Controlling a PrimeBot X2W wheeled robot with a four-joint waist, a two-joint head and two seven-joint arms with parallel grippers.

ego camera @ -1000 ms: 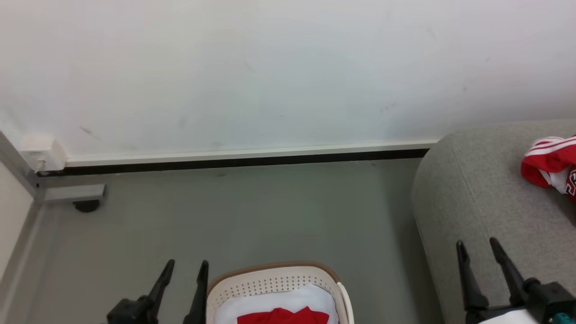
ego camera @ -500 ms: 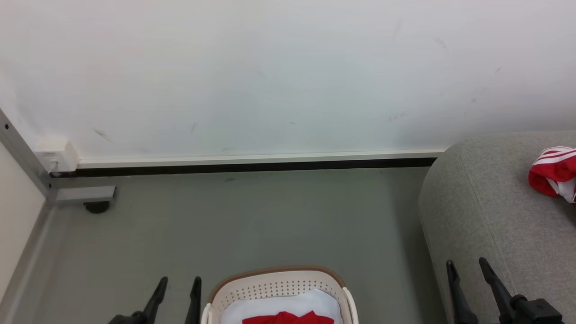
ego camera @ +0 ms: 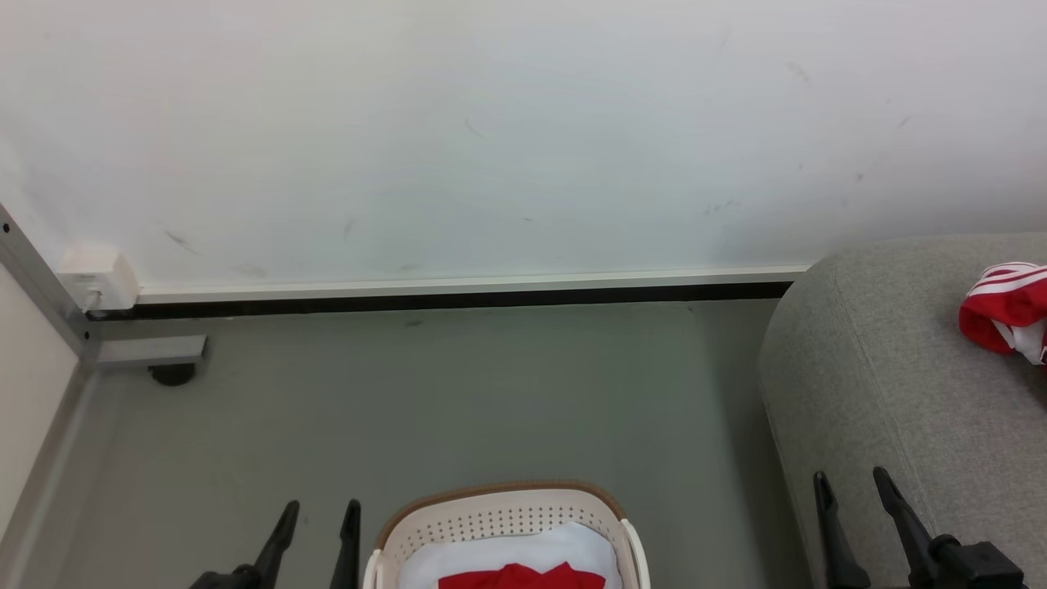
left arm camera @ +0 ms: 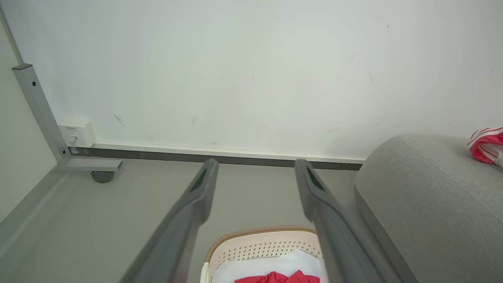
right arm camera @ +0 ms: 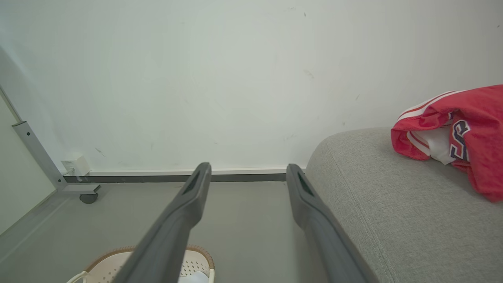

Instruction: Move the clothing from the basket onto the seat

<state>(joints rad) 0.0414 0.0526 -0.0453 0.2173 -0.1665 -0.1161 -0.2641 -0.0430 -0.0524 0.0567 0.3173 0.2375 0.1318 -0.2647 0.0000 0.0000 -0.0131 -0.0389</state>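
Since one second ago the whole head view has shifted, so it is the camera that moved and not the things; both grippers now show lower at the bottom edge. The left gripper (ego camera: pixel 321 511) hangs over the grey floor (ego camera: pixel 491 393), just beside the left wall of the basket (ego camera: pixel 499 491). Its two fingers are spread apart with nothing between them. The right gripper (ego camera: pixel 851 481) shows against the rounded left end of the seat (ego camera: pixel 883 376), and its fingers are also spread and empty. Inside the basket one red garment (ego camera: pixel 519 577) lies on top of a white cloth (ego camera: pixel 491 552). A second red garment (ego camera: pixel 1002 307) with white stripes lies crumpled on the seat near the right edge of the view, well apart from both grippers. In the right wrist view it shows dark letters on a red part. Behind is a white wall (ego camera: pixel 491 147) with a dark skirting (ego camera: pixel 442 300), and at the left a metal frame (ego camera: pixel 147 350) with a caster (ego camera: pixel 172 375).
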